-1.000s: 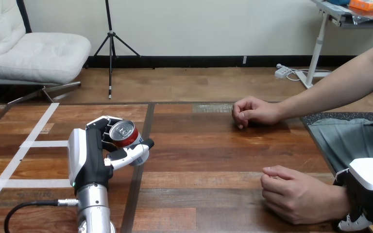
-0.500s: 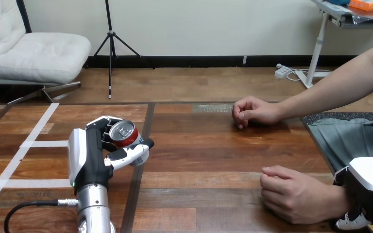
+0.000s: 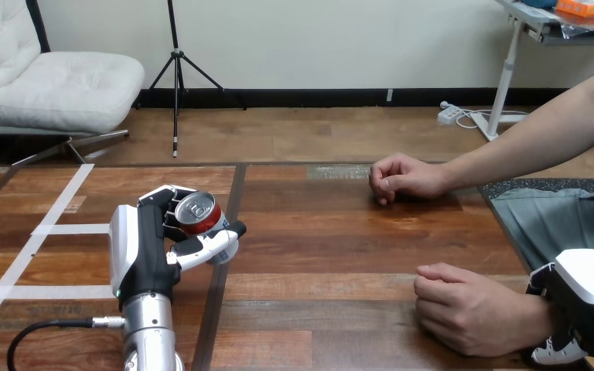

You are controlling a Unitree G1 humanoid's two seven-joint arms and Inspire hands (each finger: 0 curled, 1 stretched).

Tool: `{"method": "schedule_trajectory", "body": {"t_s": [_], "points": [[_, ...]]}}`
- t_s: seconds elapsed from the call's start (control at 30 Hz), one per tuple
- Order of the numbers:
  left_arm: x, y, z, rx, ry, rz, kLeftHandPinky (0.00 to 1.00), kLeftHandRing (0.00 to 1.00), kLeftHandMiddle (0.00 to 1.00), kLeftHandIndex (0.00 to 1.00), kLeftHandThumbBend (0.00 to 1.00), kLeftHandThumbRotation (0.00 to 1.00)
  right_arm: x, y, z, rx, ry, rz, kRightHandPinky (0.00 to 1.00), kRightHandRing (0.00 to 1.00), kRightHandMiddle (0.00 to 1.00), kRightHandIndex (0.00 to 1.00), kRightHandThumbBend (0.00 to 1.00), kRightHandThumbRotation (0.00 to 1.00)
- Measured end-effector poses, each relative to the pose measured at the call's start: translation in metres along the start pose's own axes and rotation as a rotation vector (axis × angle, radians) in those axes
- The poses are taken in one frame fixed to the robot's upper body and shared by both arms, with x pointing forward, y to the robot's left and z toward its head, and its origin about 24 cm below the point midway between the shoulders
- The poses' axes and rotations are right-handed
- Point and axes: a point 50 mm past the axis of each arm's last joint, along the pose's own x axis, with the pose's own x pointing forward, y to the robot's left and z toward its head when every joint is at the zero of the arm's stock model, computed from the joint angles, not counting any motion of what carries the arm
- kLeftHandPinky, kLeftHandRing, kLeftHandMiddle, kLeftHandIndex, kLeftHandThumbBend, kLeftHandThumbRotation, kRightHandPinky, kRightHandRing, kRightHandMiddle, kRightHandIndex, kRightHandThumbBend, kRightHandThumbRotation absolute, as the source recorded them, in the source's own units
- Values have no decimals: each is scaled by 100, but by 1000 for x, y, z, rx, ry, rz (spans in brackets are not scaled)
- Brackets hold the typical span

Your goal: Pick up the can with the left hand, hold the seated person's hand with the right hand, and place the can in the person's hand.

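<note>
**Can held in the left robot hand, right robot hand at the person's wrist**

Your left robot hand (image 3: pixel 151 249) is closed around the red metal drink can with a silver top (image 3: pixel 199 213). Its fingers wrap the can's far side and the thumb (image 3: pixel 215 242) crosses in front of it. The hand's white back shell faces the view's left, with the silver forearm (image 3: pixel 151 334) rising from the bottom edge. The can tilts, with its top turned up toward the camera. It sits in the hand at the left-centre of the dark brown wooden tabletop (image 3: pixel 317 247), just beside the dark seam between two sections. You cannot tell whether its base touches the wood.

Your right robot hand (image 3: pixel 592 297) is at the lower right corner, white shell uppermost, touching the wrist of the person's nearer hand (image 3: pixel 472 311). You cannot tell from here whether it has closed on that wrist or only rests against it.

The nearer hand lies on the tabletop as a loose fist, knuckles pointing toward the view's left and well apart from the can. The person's farther hand (image 3: pixel 402 178) also rests on the wood as a loose fist, near the far edge, with its forearm reaching in from the upper right.

White tape strips (image 3: pixel 62 229) cross the tabletop to the left of the left robot hand.
</note>
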Motion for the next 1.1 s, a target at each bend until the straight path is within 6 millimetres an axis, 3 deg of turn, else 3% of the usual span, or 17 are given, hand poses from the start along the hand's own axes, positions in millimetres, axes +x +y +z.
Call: {"method": "schedule_trajectory", "body": {"t_s": [1.1], "points": [[-2, -9, 3, -2, -13, -52, 36, 41, 45, 47, 61, 0, -2, -2, 2, 32, -17, -17, 37, 45, 51, 51, 77, 0]]}}
